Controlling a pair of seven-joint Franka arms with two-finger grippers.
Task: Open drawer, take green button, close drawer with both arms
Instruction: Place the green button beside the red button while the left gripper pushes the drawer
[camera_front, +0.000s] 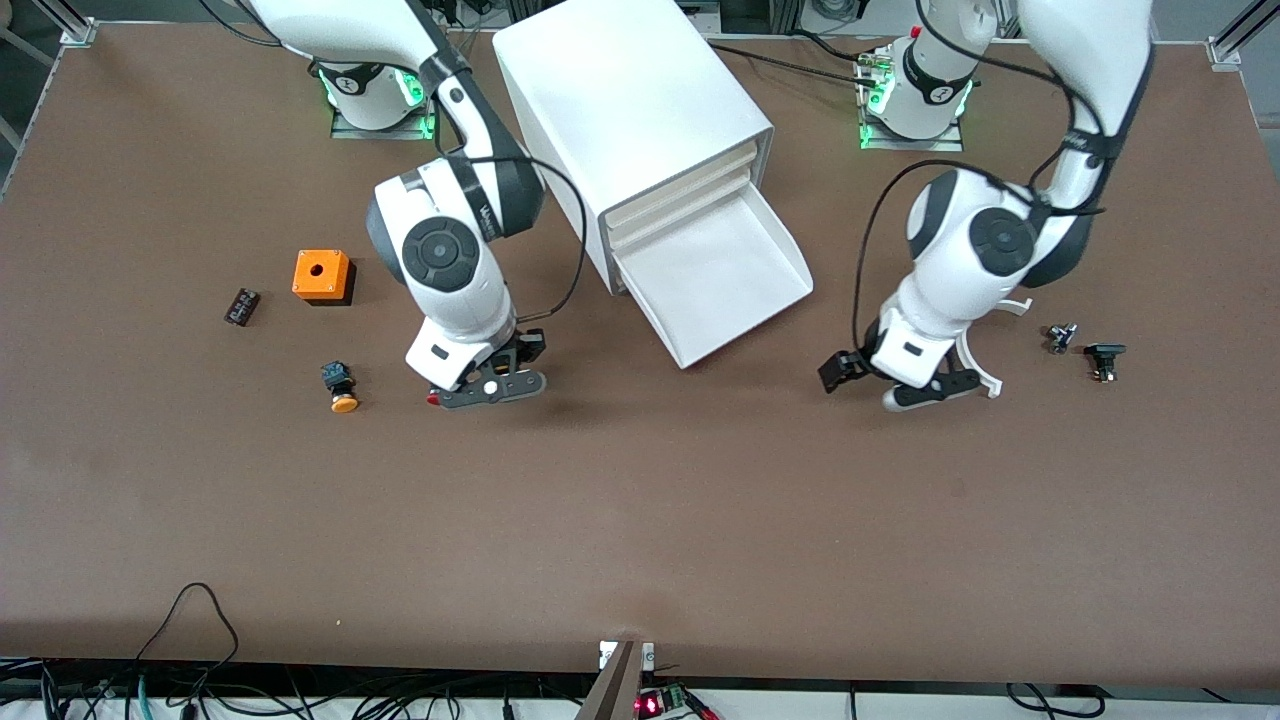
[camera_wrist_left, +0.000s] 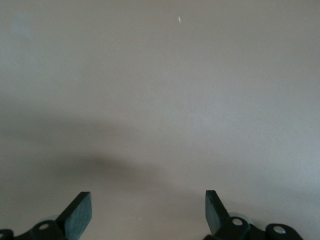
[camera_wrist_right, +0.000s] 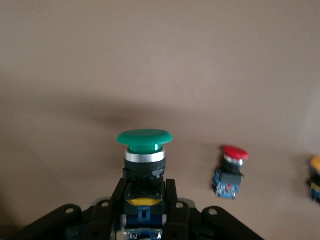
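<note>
The drawer (camera_front: 725, 290), the lowest of the white cabinet (camera_front: 630, 120), stands pulled well out, a wide white tray with its bed bare as far as the front view shows. The right gripper (camera_wrist_right: 145, 197) is over the brown table (camera_front: 640, 520), toward the right arm's end of it and apart from the drawer's front corner; its two fingers are closed against the black body of the button (camera_wrist_right: 144, 150), whose round green cap stands clear of the fingertips with a silver ring under it and a yellow and blue part lower down between the fingers. In the front view this gripper (camera_front: 490, 385) hides the button, so the grip is read from the right wrist view alone. A red-capped button (camera_wrist_right: 231, 170) lies on the table near the held one, seen in the front view only as a small red spot at the gripper's edge, and an orange-capped button (camera_front: 340, 387) lies on the table nearer still to the right arm's end. An orange box (camera_front: 322, 276) and a small dark block (camera_front: 242, 306) lie farther from the front camera than that. The left gripper (camera_wrist_left: 148, 212) hangs over bare table toward the left arm's end, its fingers spread wide with nothing between them; in the front view it (camera_front: 900, 385) sits beside a curved white piece (camera_front: 985, 365), probably a bracket, with two small dark parts (camera_front: 1085, 345) on the table close by.
</note>
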